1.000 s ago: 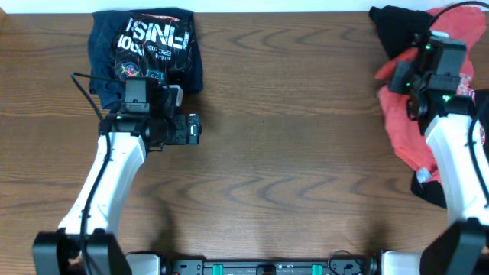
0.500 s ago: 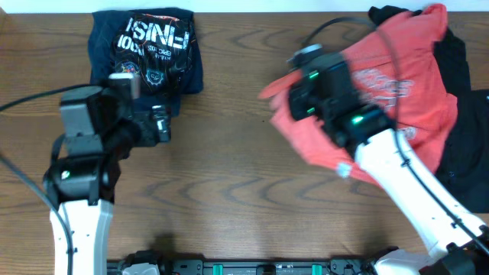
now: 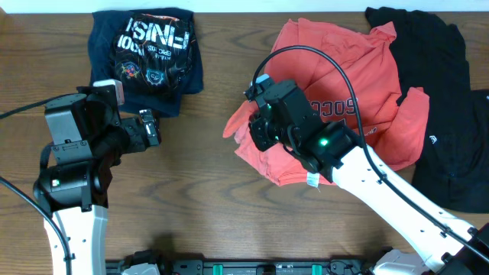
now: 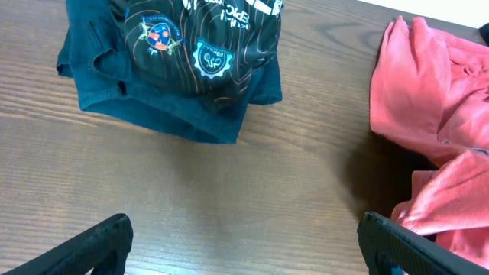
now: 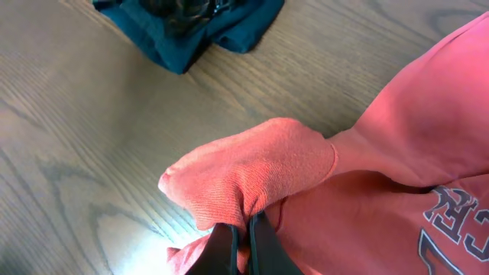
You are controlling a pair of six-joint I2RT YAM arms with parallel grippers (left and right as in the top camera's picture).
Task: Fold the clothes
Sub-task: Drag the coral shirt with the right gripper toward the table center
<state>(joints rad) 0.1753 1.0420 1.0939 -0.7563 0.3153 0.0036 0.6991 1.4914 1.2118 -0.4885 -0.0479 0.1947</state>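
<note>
Right end effector (image 5: 243, 243) clenched on what seems a sleeve of the coral-red T-shirt (image 3: 374, 61); left end effector (image 4: 248, 244) released, above the counter (image 3: 221, 214) beside a folded dark shirt (image 3: 145, 46)

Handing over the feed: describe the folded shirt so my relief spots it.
Go to the table's far left corner, beyond the left claw. The navy shirt is a neat square with white lettering, unlike the crumpled red shirt and black garment.

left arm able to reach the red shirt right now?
Probably yes: left gripper is open, and only bare table lies between it and the shirt, whose near edge the right gripper pinches.
</note>
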